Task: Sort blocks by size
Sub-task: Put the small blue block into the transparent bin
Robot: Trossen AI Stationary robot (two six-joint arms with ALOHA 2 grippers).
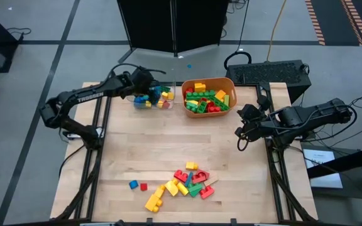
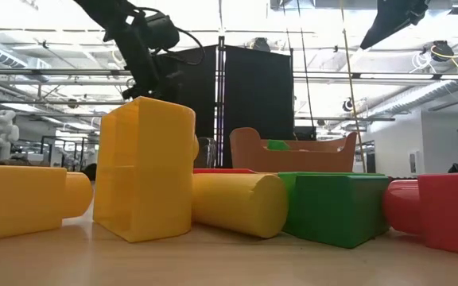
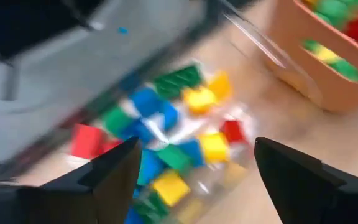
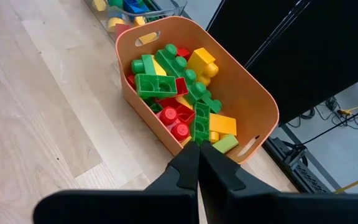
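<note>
Small blocks (image 3: 173,134) in red, yellow, green and blue lie in a clear tray (image 1: 153,98) at the table's far left. My left gripper (image 3: 197,146) hangs open just above that tray (image 1: 149,88), with nothing between its fingers. Beside the tray stands an orange tub (image 1: 209,96) that holds larger studded bricks (image 4: 179,93). A loose heap of blocks (image 1: 184,185) lies on the table near its front edge; the low view shows it close up (image 2: 145,167). My right gripper (image 4: 197,149) is shut and waits in the air at the table's right side (image 1: 240,133).
Two small blocks, a blue one (image 1: 132,184) and a red one (image 1: 143,186), lie apart to the left of the heap. Bare wood (image 1: 168,138) spreads between the heap and the containers. A dark box (image 1: 272,72) sits behind the table's far right corner.
</note>
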